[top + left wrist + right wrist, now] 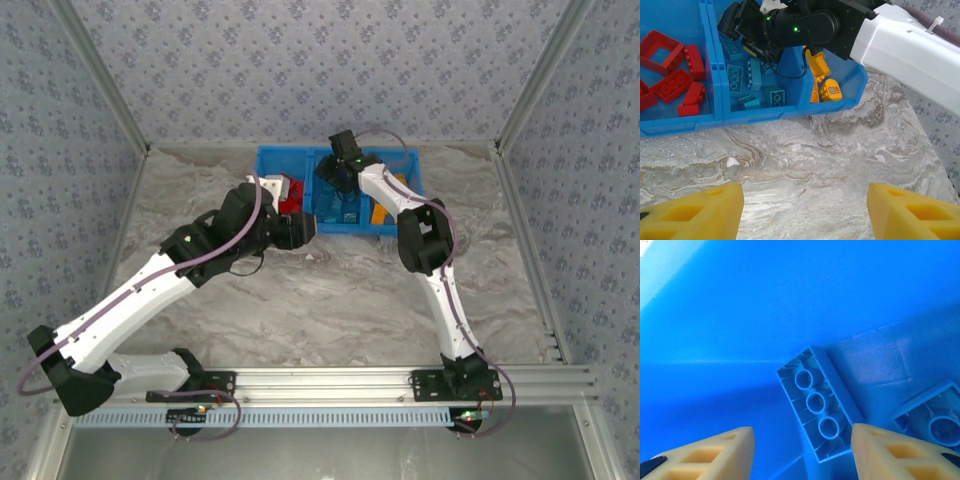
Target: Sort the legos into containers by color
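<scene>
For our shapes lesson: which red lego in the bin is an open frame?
The red square frame, hollow in the middle; the red bricks beside it are solid, studded blocks.

Bare tabletop [330,300] lies open between the arm bases [450,380] and the blue bin [290,150]. The right arm [385,190] reaches across the bin's right compartment into the middle one, barring both; the right tool [802,450] stands spread over a light blue brick [817,407]. The left tool [802,212], jaws apart, faces free tabletop before the bin
</scene>
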